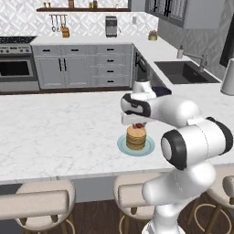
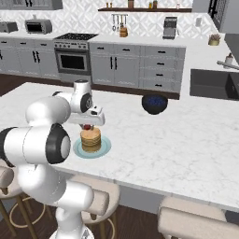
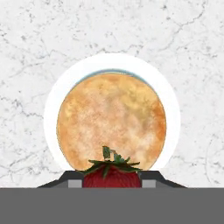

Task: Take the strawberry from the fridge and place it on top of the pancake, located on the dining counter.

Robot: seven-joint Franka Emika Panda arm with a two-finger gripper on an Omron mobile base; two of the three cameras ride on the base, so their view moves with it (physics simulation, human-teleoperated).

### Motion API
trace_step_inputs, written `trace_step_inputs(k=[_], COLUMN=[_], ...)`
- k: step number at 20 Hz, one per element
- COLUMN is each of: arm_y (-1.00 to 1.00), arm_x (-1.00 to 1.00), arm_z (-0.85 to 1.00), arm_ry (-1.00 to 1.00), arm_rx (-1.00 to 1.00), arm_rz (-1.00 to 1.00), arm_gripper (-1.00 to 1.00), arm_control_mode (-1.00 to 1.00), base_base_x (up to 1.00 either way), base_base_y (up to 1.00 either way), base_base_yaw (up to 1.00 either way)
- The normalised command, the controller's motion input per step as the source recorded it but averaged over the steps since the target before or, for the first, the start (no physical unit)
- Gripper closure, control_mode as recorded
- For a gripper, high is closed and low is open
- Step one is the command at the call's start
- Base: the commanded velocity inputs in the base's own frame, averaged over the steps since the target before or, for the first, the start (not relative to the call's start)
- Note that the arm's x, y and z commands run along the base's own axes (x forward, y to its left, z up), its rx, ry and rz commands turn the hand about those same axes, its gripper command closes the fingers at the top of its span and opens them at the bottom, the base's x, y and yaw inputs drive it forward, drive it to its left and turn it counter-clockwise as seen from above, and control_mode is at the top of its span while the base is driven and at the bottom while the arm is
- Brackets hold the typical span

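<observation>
strawberry (image 3: 112,175) lower half cut off, gripped in tool (image 3: 112,183), above pancake (image 3: 111,120)

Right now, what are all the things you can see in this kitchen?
strawberry: one, red with green leaves, held in the hand just above the pancake
pancake: one short stack, tan-brown, on the plate
plate: one, pale blue-green, on the dining counter
dining counter: one, white marble look with grey veins
stools: several, beige, along the counter's near edge
bowl: one, dark blue, farther back on the counter
oven: one, steel, in the grey cabinets
sink: one, dark, in the far worktop
hand: one, white with dark fingers, shut on the strawberry
</observation>
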Motion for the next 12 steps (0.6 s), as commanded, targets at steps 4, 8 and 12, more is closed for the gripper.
trace_step_inputs(k=[4,8,12], arm_y=[0.00,0.00,0.00], arm_x=[0.52,0.20,0.18], arm_z=[-0.30,-0.41,-0.38], arm_ry=[0.00,0.00,0.00], arm_rx=[0.00,0.00,0.00], arm_rz=[0.01,0.01,0.01], arm_gripper=[1.00,1.00,1.00], arm_control_mode=[-1.00,-1.00,-1.00], base_base_x=[0.00,0.00,0.00], base_base_y=[0.00,0.00,0.00], base_base_yaw=[0.00,0.00,0.00])
